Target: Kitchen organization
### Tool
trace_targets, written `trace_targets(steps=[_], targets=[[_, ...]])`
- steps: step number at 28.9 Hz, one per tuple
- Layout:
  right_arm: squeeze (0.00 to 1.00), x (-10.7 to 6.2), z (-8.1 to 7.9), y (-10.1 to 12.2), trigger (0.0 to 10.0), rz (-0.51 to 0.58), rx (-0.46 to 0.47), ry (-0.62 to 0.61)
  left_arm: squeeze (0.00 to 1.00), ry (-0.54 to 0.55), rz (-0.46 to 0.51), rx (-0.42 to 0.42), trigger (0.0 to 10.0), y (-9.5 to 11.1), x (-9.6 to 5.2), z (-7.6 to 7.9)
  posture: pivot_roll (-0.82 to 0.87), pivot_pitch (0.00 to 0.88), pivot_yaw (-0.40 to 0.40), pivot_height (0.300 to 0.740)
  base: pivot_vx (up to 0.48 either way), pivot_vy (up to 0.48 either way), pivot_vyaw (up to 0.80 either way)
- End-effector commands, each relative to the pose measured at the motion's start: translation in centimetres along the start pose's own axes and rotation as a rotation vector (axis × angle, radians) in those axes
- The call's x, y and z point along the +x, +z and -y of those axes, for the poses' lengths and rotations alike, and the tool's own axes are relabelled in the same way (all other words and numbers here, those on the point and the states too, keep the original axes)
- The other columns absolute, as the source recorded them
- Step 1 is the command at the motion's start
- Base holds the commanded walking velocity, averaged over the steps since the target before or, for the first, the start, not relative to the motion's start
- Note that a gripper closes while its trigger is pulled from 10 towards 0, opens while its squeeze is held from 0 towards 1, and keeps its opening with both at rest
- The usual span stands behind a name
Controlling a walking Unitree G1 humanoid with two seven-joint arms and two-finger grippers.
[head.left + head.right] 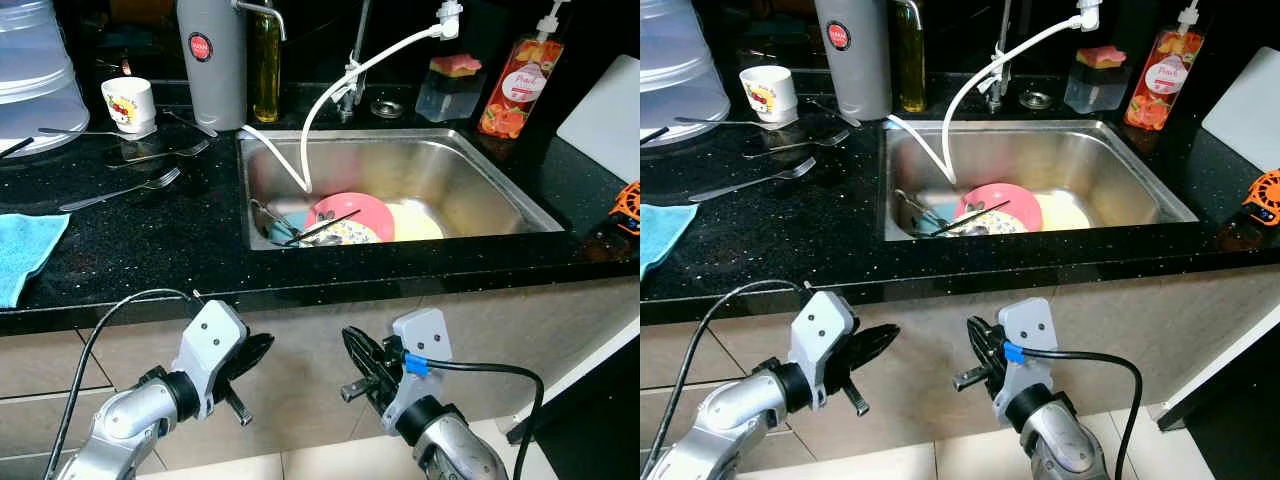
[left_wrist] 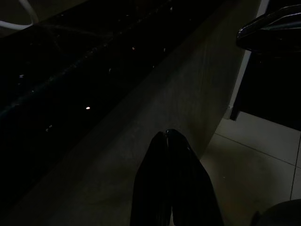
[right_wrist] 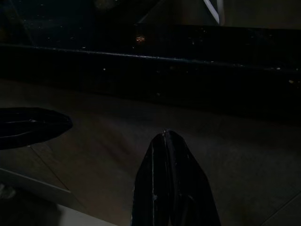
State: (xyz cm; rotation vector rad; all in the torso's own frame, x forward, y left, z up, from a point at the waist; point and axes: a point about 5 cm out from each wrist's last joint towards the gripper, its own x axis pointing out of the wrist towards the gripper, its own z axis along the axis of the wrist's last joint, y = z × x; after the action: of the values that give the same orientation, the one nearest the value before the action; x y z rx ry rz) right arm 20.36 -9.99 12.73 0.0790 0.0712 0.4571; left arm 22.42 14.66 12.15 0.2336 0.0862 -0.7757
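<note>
Both grippers, left (image 1: pixel 262 347) and right (image 1: pixel 352 345), are held below the table (image 1: pixel 180 240) edge, fingers pressed together. A pink plate (image 1: pixel 355 212) lies in the sink (image 1: pixel 500 185); in the dark wrist views, the cabinet front (image 2: pixel 155 108) is made out.

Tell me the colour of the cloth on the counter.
Light blue; the cloth shows best in the left eye view.

Blue cloth (image 1: pixel 25 250) cut off left, white board (image 1: pixel 608 115) cut off right

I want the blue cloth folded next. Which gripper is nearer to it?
Left. The left gripper hangs below the counter edge, right of the blue cloth. The right gripper hangs farther right, under the sink.
</note>
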Motion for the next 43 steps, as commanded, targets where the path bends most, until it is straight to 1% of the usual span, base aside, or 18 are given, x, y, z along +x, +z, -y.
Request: trace_targets(steps=[1, 24, 43], targets=[[0.0, -0.16, 0.15, 0.07, 10.0, 0.008, 0.0, -0.004, 0.0, -0.005, -0.006, -0.016, 10.0, -0.29, 0.08, 0.29, 0.14, 0.013, -0.041, 0.74, 0.0, 0.0, 0.0], [0.0, -0.25, 0.12, 0.28, 10.0, 0.012, 0.01, -0.005, 0.0, -0.01, -0.007, -0.016, 10.0, -0.19, -0.01, 0.34, 0.14, 0.031, -0.043, 0.74, 0.0, 0.0, 0.0], [0.0, -0.01, 0.31, 0.44, 10.0, 0.02, 0.011, -0.008, 0.0, -0.018, -0.008, -0.013, 10.0, -0.2, 0.25, 0.2, 0.16, 0.035, -0.044, 0.74, 0.0, 0.0, 0.0]])
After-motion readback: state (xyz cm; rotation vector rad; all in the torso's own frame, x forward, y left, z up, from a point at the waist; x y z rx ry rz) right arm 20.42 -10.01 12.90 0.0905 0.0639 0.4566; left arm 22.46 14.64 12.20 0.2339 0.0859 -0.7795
